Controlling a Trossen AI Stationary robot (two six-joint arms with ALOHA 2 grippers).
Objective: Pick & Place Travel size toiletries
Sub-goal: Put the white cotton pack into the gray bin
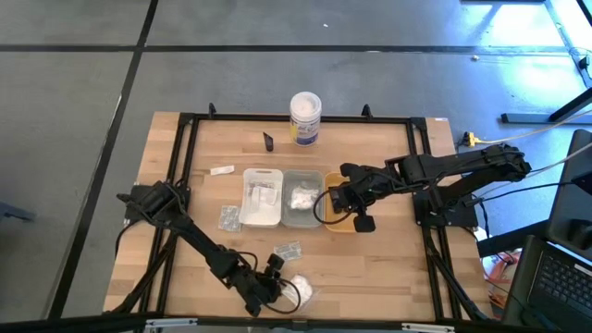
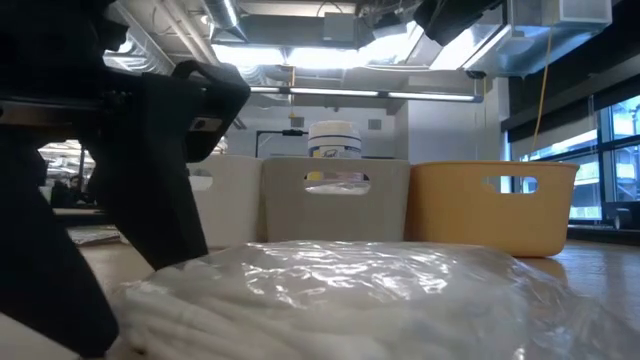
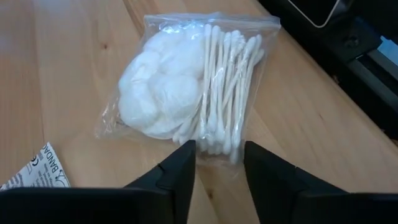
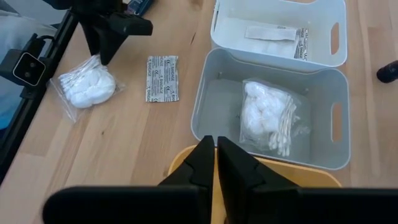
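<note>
Closing on the clear plastic bag of cotton swabs and balls (image 3: pixel 189 93) near the counter's (image 3: pixel 74 74) front edge, the left tool (image 3: pixel 219 163), parted, should straddle the swabs squarely. The right tool (image 4: pixel 216 163) hangs clenched, empty, above the orange tray (image 4: pixel 298 171).

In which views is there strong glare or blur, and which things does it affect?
Low view: the plastic-wrapped bundle fills the foreground, blurred, with glare on its wrap; ceiling lights are overexposed. High view: the floor at top right is washed out by light. Left wrist view: the cotton swab bag is sharp, evenly lit.
</note>
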